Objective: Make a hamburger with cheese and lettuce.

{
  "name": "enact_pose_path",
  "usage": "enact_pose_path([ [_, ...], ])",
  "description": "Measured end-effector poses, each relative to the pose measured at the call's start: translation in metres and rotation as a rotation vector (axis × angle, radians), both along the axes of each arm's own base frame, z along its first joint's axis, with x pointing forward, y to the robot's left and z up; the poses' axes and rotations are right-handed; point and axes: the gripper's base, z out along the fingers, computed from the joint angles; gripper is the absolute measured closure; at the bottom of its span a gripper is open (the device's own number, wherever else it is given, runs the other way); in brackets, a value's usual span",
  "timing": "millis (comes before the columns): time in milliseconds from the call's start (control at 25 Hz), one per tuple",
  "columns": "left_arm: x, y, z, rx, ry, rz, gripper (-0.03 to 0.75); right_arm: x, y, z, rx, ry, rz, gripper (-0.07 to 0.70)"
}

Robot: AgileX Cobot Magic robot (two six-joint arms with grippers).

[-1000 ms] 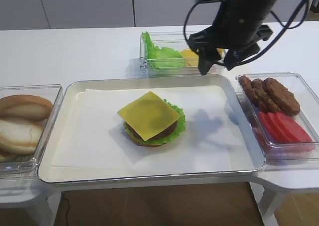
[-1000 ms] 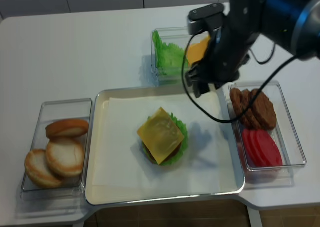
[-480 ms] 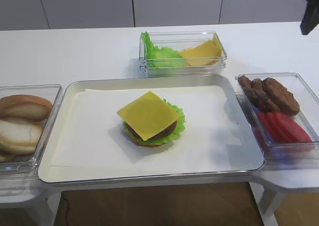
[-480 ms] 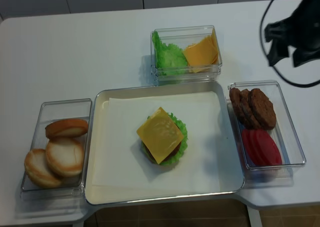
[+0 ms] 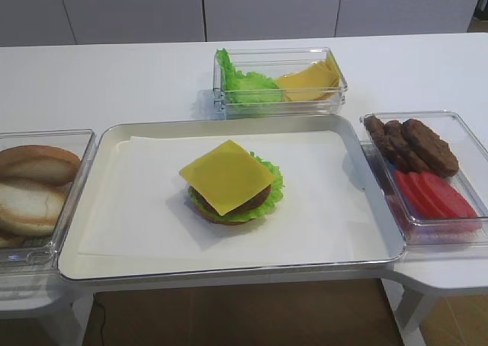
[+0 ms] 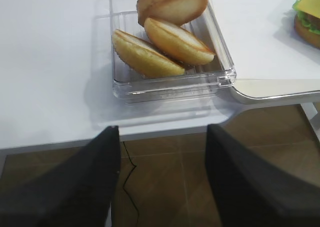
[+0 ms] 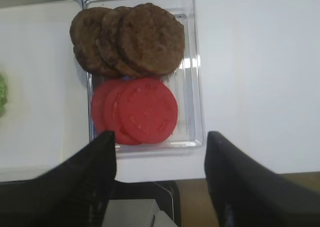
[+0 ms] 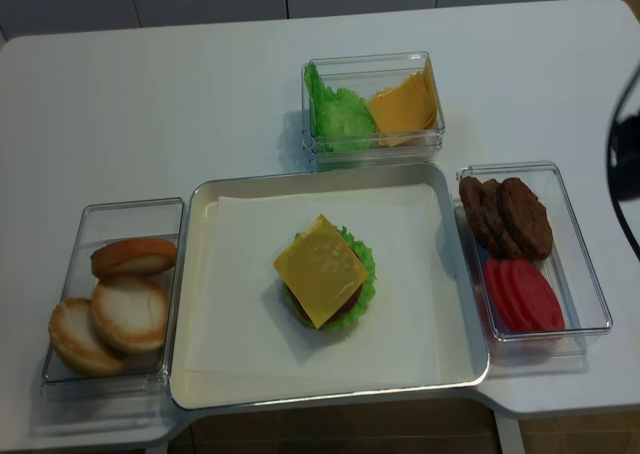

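Note:
The hamburger (image 5: 229,203) sits mid-tray on white paper, also seen from above (image 8: 345,309). The cheese (image 5: 226,176), a square yellow slice, lies flat on top of its patty (image 8: 320,267). The lettuce (image 5: 271,180) shows as a green fringe under it. Neither gripper shows in the exterior high view. My right gripper (image 7: 161,137) is open and empty, near the front of the patty and tomato box. My left gripper (image 6: 162,129) is open and empty, at the table's front edge below the bun box. The hamburger's edge shows at the top right of the left wrist view (image 6: 307,17).
The metal tray (image 5: 229,264) fills the middle. A clear box of buns (image 5: 38,190) stands at its left. A box of brown patties and red slices (image 5: 427,171) stands at its right. A back box (image 5: 278,79) holds loose lettuce and yellow slices.
My right arm has swung from above the back box to the right and out of the exterior high view, and almost out of the realsense view. The cheese has stayed on the hamburger.

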Motion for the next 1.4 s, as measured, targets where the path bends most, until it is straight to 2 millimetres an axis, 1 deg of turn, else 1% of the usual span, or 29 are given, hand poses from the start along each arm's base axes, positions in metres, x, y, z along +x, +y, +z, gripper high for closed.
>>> enact_pose_path([
  [120,0.0,0.0,0.0,0.0,0.0,0.0,0.31,-0.039,-0.001,0.002,0.005,-0.053,-0.005,0.209],
  [280,0.0,0.0,0.0,0.0,0.0,0.0,0.31,-0.091,-0.004,-0.002,0.007,-0.138,-0.011,0.213],
  [400,0.0,0.0,0.0,0.0,0.0,0.0,0.31,-0.126,-0.006,-0.006,-0.011,-0.225,-0.013,0.213],
  [600,0.0,0.0,0.0,0.0,0.0,0.0,0.31,-0.17,-0.009,-0.018,-0.026,-0.349,-0.013,0.216],
  [840,0.0,0.0,0.0,0.0,0.0,0.0,0.31,-0.219,-0.01,-0.04,-0.032,-0.516,0.02,0.216],
  [960,0.0,0.0,0.0,0.0,0.0,0.0,0.31,-0.235,-0.01,-0.054,-0.032,-0.576,0.024,0.216],
  [1040,0.0,0.0,0.0,0.0,0.0,0.0,0.31,-0.24,-0.01,-0.063,-0.032,-0.593,0.026,0.216],
  [1240,0.0,0.0,0.0,0.0,0.0,0.0,0.31,-0.228,-0.009,-0.086,-0.041,-0.526,0.041,0.228],
  [1400,0.0,0.0,0.0,0.0,0.0,0.0,0.31,-0.215,-0.009,-0.097,-0.051,-0.545,0.05,0.234],
])
